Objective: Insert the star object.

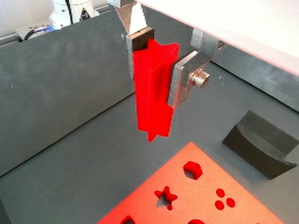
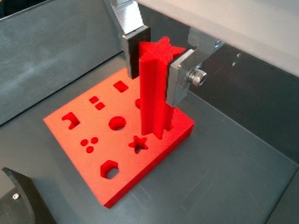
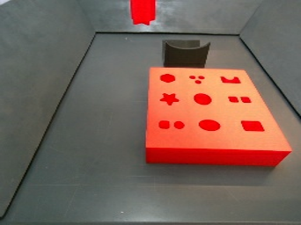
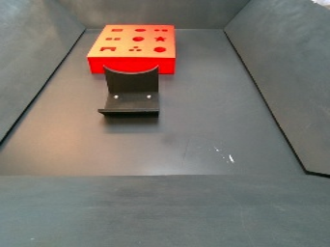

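Closest to the lens in both wrist views, the star object (image 1: 153,92) hangs upright, a long ridged red peg clamped near its top between the gripper's (image 1: 159,54) flat silver fingers (image 1: 184,80), whose dark pads press its sides. Its lower end is free, above the floor in a wrist view and in front of the red block (image 2: 87,171) in a wrist view, well clear of the block's top face as far as the pictures show. The block lies flat on the dark grey floor, its top cut with shaped holes, among them a star hole (image 2: 139,143), a hexagon and several circles. In a side view the peg's lower end (image 3: 143,10) shows at the upper edge, left of the fixture (image 3: 182,52), which stands just behind the block (image 3: 212,149); the gripper itself is out of that picture. In a side view the fixture (image 4: 130,95) sits just in front of the block (image 4: 133,65), nothing between them, and neither peg nor gripper appears there.
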### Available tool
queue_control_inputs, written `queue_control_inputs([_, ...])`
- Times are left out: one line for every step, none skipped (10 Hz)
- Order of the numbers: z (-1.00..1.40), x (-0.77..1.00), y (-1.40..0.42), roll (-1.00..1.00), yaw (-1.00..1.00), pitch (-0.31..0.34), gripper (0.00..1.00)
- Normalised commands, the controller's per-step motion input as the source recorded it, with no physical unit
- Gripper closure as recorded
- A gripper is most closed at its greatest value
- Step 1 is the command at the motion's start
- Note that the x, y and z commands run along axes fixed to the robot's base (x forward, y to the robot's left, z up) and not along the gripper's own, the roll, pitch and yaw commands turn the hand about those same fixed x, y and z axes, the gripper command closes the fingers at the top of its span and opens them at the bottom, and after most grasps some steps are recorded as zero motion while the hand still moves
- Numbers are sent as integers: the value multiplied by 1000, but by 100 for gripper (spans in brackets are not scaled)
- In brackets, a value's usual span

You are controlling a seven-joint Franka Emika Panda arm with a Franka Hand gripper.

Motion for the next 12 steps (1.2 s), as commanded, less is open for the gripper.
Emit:
queue_control_inputs([-243, 240, 0, 0, -111, -80, 100])
queue_control_inputs([-489, 174, -117, 19, -226, -259, 100])
queue_control_inputs([-449, 466, -146, 0, -271, -267, 100])
queue_control_inputs([-411, 677, -171, 0, -286, -236, 100])
queue_control_inputs([-434, 703, -186, 4, -303, -206, 100])
queue_control_inputs([-451, 663, -171, 31, -371, -179, 100])
queue_control_inputs([-477, 660, -157, 44, -391, -166, 100])
queue_control_inputs([-480, 689, -37, 36, -454, -76, 100])
queue_control_inputs([-597, 477, 0, 133, -606, 11, 100])
queue_control_inputs([-451, 363, 109, 207, -414, 276, 100])
queue_control_inputs([-246, 229, 134, 223, -394, 347, 100])
queue_control_inputs([-223, 266, 83, 231, -334, 366, 100])
